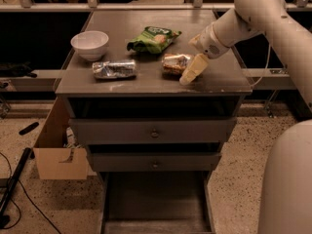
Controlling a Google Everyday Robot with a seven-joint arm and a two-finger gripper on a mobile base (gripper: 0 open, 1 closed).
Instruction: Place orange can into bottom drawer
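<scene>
**Orange can on the cabinet top, gripper at its right end**

The small shiny orange-and-brown drink can (174,63) lies on its side on the flat grey cabinet top (146,18), right of centre and near the front edge. The pale two-finger gripper (190,71) slants down from the thick white robot arm (253,13), which enters from the upper right, and it sits against the right end of the can, its tip close to the tabletop. The gripper is spread apart, not clamped on the can.

Left of the orange can lies a silver-grey can with dark markings (115,68), also on its side. Behind that one stands a round white bowl (89,45), and a green snack bag (153,38) rests behind the orange can.

Below, two shallow grey drawers with small round knobs (154,133) sit pushed in. The deep grey bottom drawer (155,199) is pulled out toward the viewer, its flat floor showing. A brown cardboard box (58,150) stands on the speckled floor just left of the cabinet.
</scene>
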